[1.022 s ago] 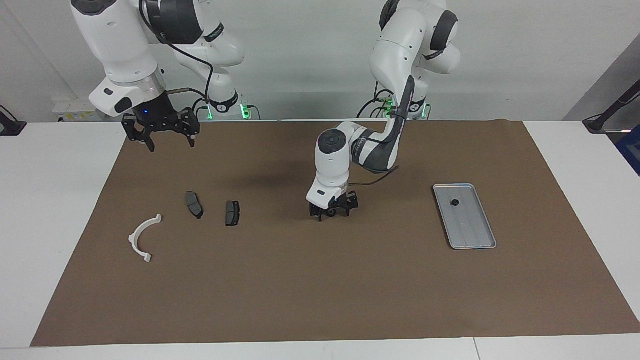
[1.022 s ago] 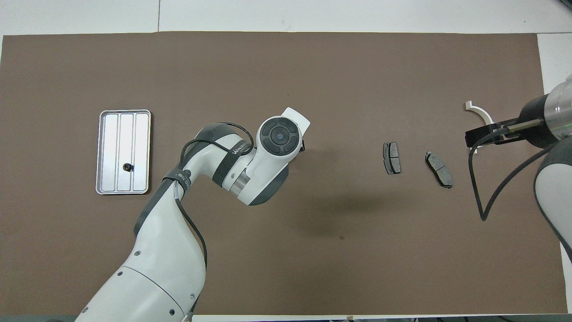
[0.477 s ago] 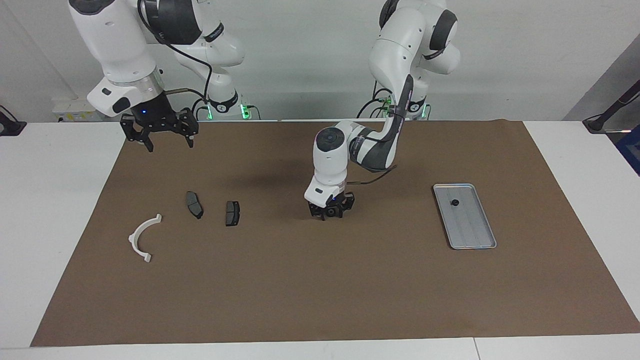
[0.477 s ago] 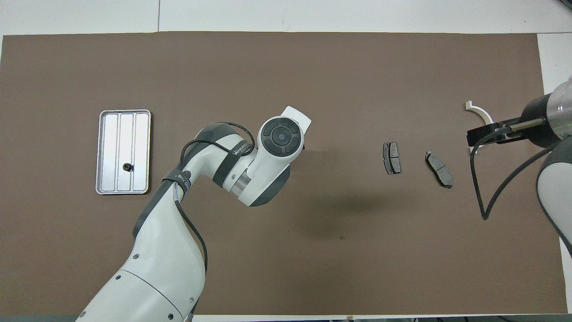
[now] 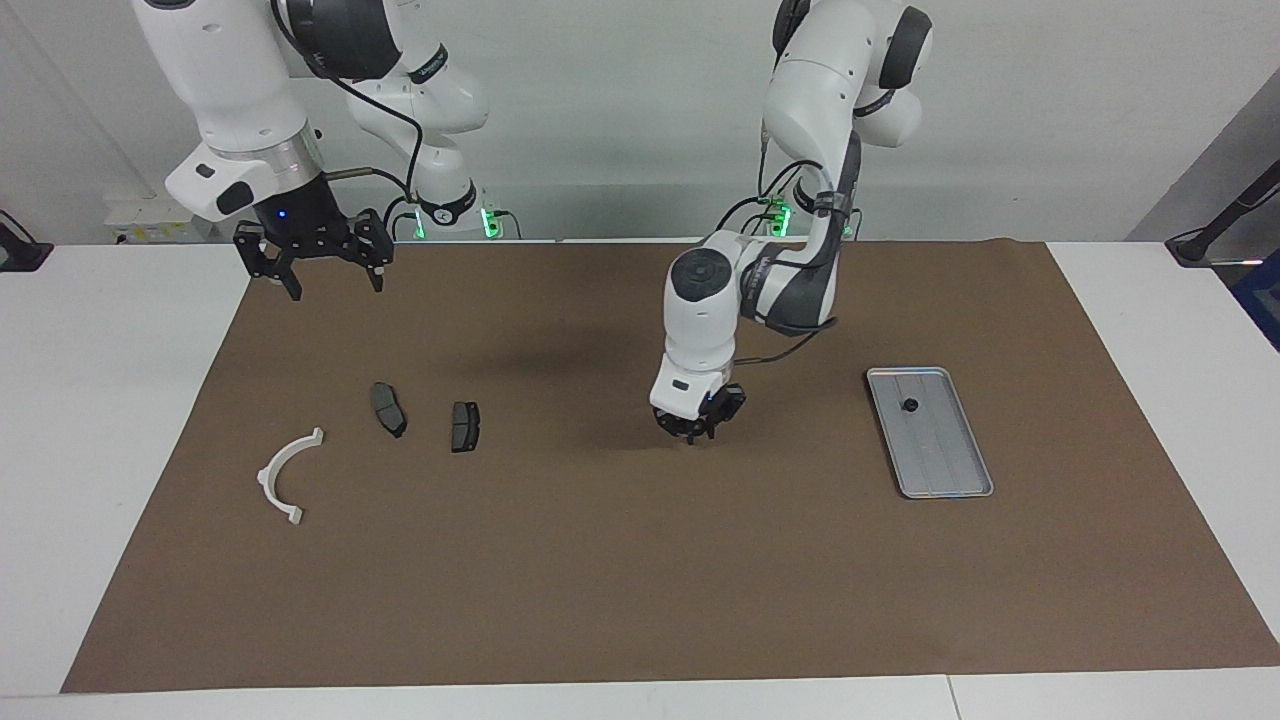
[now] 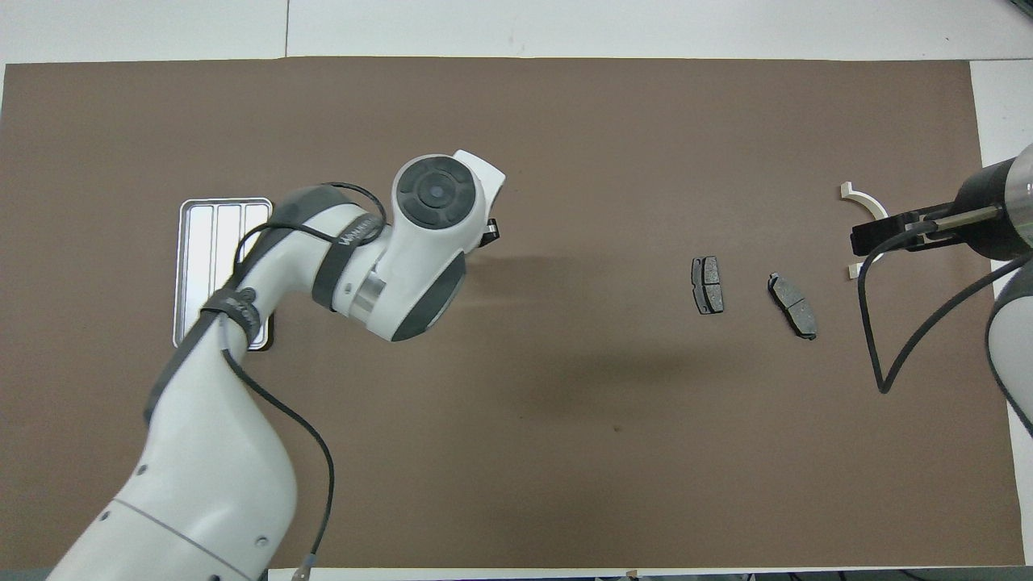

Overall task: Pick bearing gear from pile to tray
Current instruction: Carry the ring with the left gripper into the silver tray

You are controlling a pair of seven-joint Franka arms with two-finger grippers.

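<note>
Fingers of my left gripper (image 5: pixel 693 433) had pinched shut over the mat (image 5: pixel 640 560) — contents unclear; right gripper (image 5: pixel 325 272) waited spread.

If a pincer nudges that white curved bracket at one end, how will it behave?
The white curved bracket looks like thin rigid plastic, so probably light and stiff. Lying flat on the brown mat, it likely pivots or slides rather than rolls. Its narrow arc may slip from a grip.

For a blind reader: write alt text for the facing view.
The left end effector, shut, hangs over the brown mat between two brake pads and a metal tray holding one small black part. The right end effector waits open above the mat's edge.
</note>
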